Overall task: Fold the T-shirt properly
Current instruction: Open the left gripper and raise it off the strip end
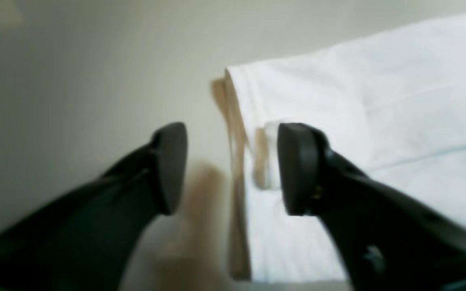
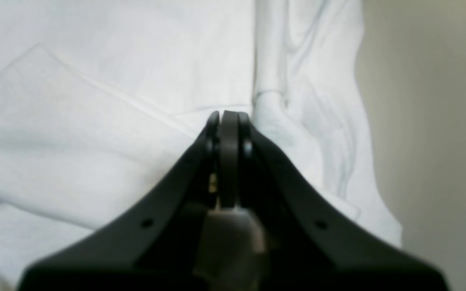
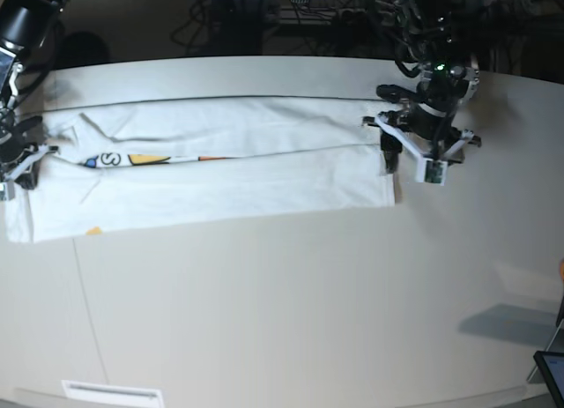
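Note:
The white T-shirt (image 3: 264, 179) lies on the table as a long folded strip, with a line of colourful print showing near its left end. My left gripper (image 3: 407, 166) hangs open over the strip's right end. In the left wrist view the left gripper (image 1: 233, 167) straddles the T-shirt's (image 1: 378, 101) edge, one finger above cloth, the other above bare table, nothing between them. My right gripper (image 3: 22, 161) is at the strip's left end. In the right wrist view the right gripper (image 2: 229, 117) is shut on the T-shirt (image 2: 95, 101), a bunched ridge of cloth rising beside its tips.
The pale table (image 3: 308, 320) stretches toward the front edge, where a white label (image 3: 110, 392) lies. A dark screen corner (image 3: 551, 368) shows at the lower right. Cables and dark equipment sit behind the table's back edge.

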